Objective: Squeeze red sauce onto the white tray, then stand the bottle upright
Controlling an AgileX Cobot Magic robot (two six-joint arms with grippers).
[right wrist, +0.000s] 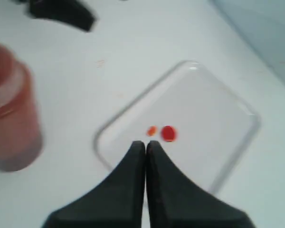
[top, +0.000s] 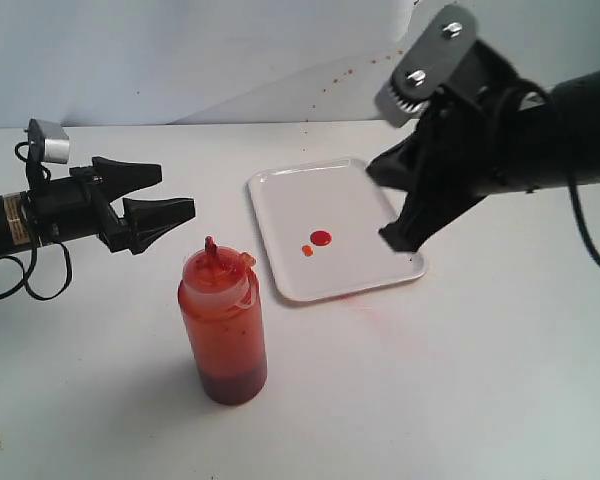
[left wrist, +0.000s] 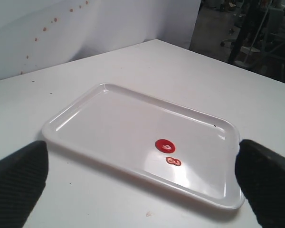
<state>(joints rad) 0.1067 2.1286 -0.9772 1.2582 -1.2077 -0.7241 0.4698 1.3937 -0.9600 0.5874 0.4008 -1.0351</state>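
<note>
The bottle (top: 223,325) stands upright on the table, orange-red inside, free of both grippers; it also shows blurred in the right wrist view as the bottle (right wrist: 9,109). The white tray (top: 280,200) lies behind it to the right and carries two small drops of red sauce (top: 320,238). In the left wrist view the tray (left wrist: 109,123) and the drops (left wrist: 165,145) lie ahead. My left gripper (top: 165,195) is open and empty, to the left of the bottle's cap. My right gripper (right wrist: 146,145) is shut on nothing, above the tray's right side (top: 395,240).
A white backdrop (top: 180,50) with small red specks rises behind the table. Faint reddish smears mark the table (top: 375,312) just in front of the tray.
</note>
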